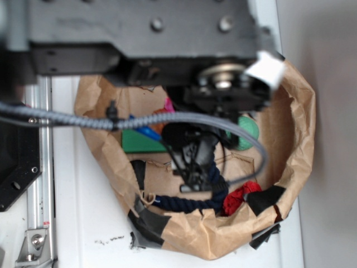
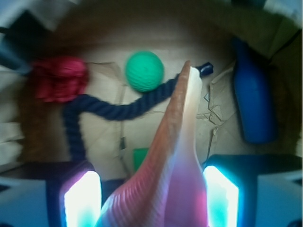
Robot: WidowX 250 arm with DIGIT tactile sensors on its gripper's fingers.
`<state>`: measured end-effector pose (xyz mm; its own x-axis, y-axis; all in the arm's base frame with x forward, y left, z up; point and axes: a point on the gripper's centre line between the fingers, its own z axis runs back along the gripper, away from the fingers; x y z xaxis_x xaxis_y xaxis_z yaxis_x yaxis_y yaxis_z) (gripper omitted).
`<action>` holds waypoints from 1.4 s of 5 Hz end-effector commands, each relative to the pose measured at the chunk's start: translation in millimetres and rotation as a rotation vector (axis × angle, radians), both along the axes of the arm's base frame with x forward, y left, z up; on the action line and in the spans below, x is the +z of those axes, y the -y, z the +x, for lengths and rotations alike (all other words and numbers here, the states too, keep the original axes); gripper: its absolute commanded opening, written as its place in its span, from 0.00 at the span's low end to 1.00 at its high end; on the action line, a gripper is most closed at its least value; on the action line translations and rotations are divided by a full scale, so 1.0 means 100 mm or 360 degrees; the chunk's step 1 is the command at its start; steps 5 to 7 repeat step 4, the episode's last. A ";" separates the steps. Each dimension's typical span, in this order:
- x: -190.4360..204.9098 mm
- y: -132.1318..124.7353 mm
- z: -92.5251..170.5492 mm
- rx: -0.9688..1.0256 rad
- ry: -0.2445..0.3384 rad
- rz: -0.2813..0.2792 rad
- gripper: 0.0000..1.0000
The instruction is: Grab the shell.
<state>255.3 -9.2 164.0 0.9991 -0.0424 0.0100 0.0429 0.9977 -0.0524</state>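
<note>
1. Black robot pincer [image 2: 150,198]: clenched on the shell, one lit pad on each side pressing its body. In the outside view the pincer [image 1: 192,181] hangs inside the bag.
2. Glossy orange-brown ridged conch shell [image 2: 173,161]: held between the pads, thin tail pointing away from the camera. Gripped at the wide whorls, likely because the tail offers too little to pinch.
3. Dark blue twisted rope [image 2: 99,108]: lies on the bag floor below, its far end poking out from behind the shell.
4. Green dimpled ball [image 2: 144,71]: just beyond the rope.
5. Red knitted lump [image 2: 60,78]: beside the rope's bend.
6. Blue plastic bottle-shaped toy [image 2: 254,104]: against the bag wall.
7. Crumpled brown paper bag [image 1: 298,128]: walls rolled down and taped, keeping the objects corralled.
</note>
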 end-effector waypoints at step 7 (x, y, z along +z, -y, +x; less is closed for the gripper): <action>0.18 -0.04 -0.01 0.0021 0.0196 0.0018 0.00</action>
